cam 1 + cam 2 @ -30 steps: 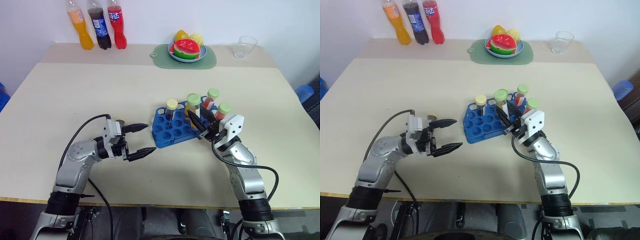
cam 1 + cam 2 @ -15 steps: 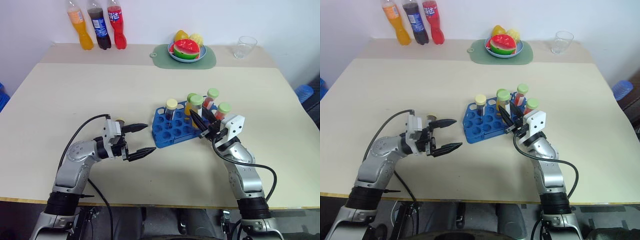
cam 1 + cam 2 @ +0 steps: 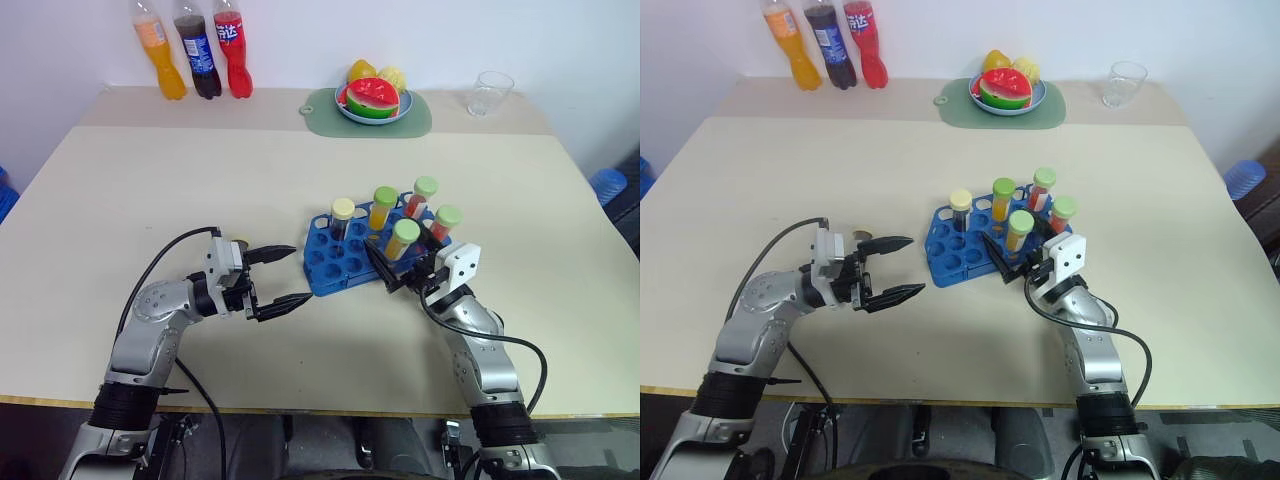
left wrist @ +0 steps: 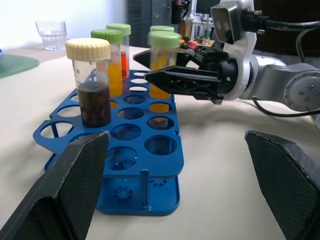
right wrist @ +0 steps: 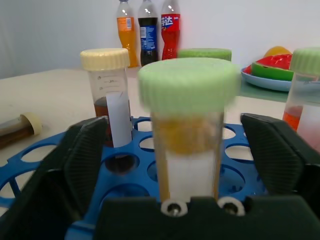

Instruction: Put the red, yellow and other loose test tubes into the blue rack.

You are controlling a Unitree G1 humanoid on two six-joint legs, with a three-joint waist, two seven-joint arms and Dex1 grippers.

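Yellow tube (image 3: 404, 240): stands in the blue rack (image 3: 345, 262) near its front edge; light, stiff, smooth, likely breakable; take it just under the green cap.
Right gripper (image 3: 392, 271): jaws wide, astride it.
Left gripper (image 3: 283, 278): jaws wide, empty.
Loose tube (image 3: 238, 243): on the desk (image 3: 300, 170), beside the left gripper.

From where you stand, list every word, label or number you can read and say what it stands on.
Red bottle: white characters on its label, too blurred to read.
Dark cola bottle: blue label, print unreadable.
Orange bottle: label unreadable.
Cream-capped tube: a faint printed line and a white label, too small to read.
Nothing else carries legible text.
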